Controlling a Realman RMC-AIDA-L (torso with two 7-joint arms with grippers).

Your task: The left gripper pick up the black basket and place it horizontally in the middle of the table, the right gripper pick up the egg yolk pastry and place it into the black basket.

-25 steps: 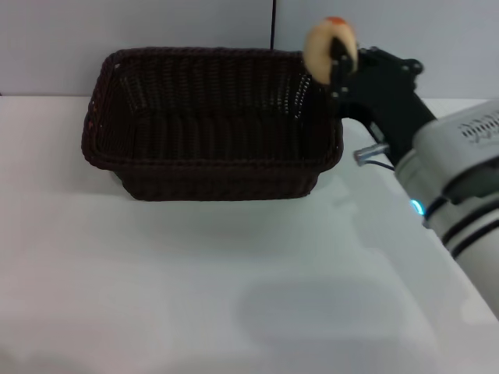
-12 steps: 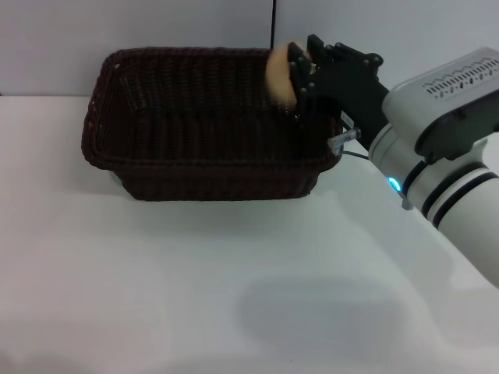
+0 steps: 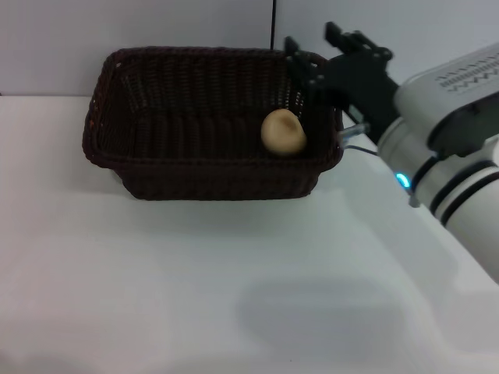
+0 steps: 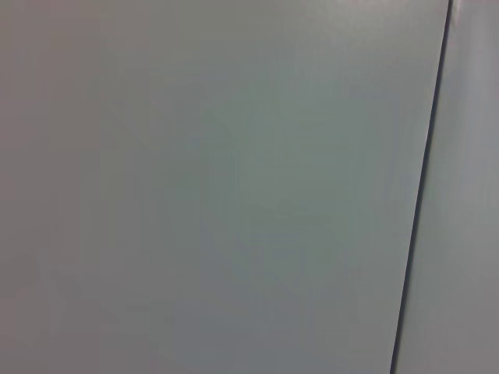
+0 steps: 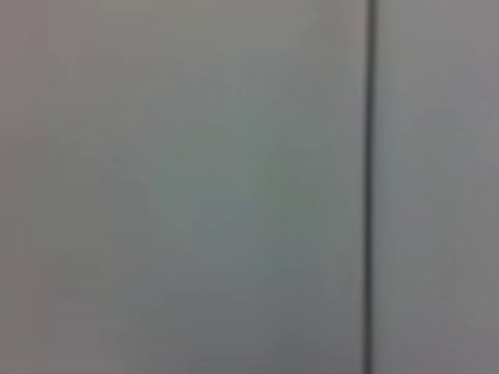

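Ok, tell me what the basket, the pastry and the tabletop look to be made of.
The black basket: woven wicker or rattan-like strands, dark and matte, with open-weave ribbed sides; possibly plastic imitation. The egg yolk pastry: smooth beige dough-like ball, dull surface; real or model, cannot tell. The table: plain white, smooth, faintly glossy, probably laminate or painted board.

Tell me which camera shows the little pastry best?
The head view. There the pastry lies in plain sight inside the basket, near its right end, just below the open right gripper. Both wrist views show only a blank grey wall with a dark seam, no pastry at all.
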